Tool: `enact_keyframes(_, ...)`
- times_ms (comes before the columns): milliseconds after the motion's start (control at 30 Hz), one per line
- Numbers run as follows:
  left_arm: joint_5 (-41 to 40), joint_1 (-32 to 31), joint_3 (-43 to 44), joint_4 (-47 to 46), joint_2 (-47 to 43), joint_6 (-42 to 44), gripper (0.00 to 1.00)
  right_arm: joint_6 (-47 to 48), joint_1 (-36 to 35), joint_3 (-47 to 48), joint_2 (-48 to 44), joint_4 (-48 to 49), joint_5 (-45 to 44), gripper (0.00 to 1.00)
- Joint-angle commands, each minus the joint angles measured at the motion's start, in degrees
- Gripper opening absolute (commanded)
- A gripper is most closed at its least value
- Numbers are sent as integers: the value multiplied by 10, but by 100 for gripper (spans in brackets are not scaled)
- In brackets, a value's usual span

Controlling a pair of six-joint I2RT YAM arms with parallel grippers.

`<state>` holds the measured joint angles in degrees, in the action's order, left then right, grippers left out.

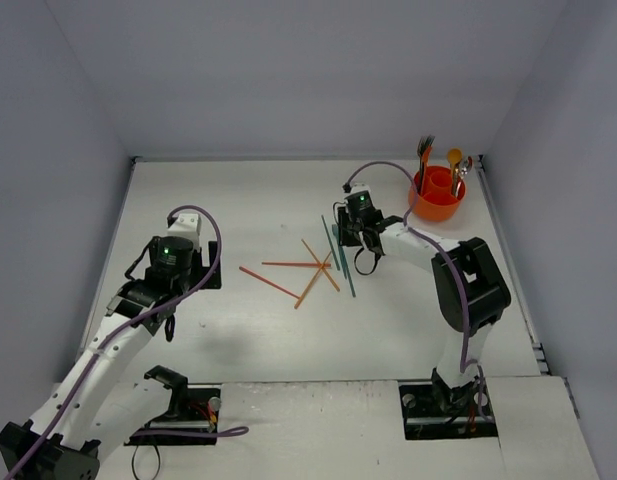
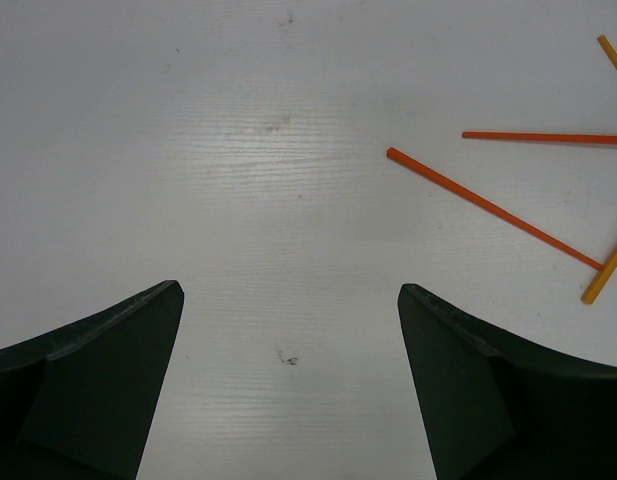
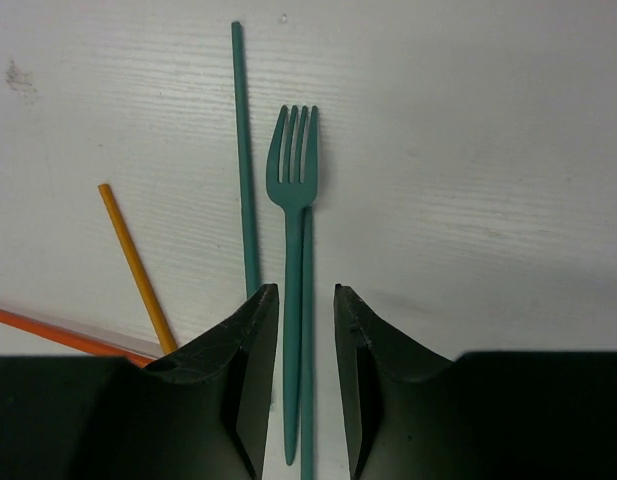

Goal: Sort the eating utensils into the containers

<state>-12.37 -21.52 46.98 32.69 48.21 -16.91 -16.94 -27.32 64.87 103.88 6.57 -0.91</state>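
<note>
1. The right gripper (image 3: pixel 298 300) sits low over the table (image 3: pixel 468 150). Its jaws are narrowed to a slim gap that straddles the handle of the teal fork (image 3: pixel 291 180). A sliver of space shows on each side, so it is not yet clenched.
2. The fork lies flat at the centre of the right wrist view, tines toward the top. A second teal stick (image 3: pixel 308 350) lies tight against the right side of its handle. Another teal stick (image 3: pixel 244 150) runs parallel just to the left, and a yellow-orange stick (image 3: pixel 133 265) slants at lower left.
3. The fork looks light, stiff and smooth, likely thin plastic. The pads probably need to reach right down to the tabletop and pinch the handle near its middle, so it hangs balanced. The neighbouring stick may come up with it.
4. The orange holder (image 1: pixel 438 210) stands at the upper right of the overhead view, with a few utensils upright in it.
5. The left gripper (image 2: pixel 288 290) hangs spread wide and empty. Orange sticks (image 2: pixel 493 207) lie to the upper right of its view.
</note>
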Motion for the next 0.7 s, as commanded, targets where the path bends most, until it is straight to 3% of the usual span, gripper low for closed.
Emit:
enact_keyframes(0,3,3,16,-29,5,3,87,2,-19,39,24,11,-19,26)
enact_keyframes(267,6,3,15,-29,6,4,87,5,-28,77,67,9,-45,33)
enact_keyframes(667,6,3,16,-28,5,4,87,12,-30,124,124,5,-74,27)
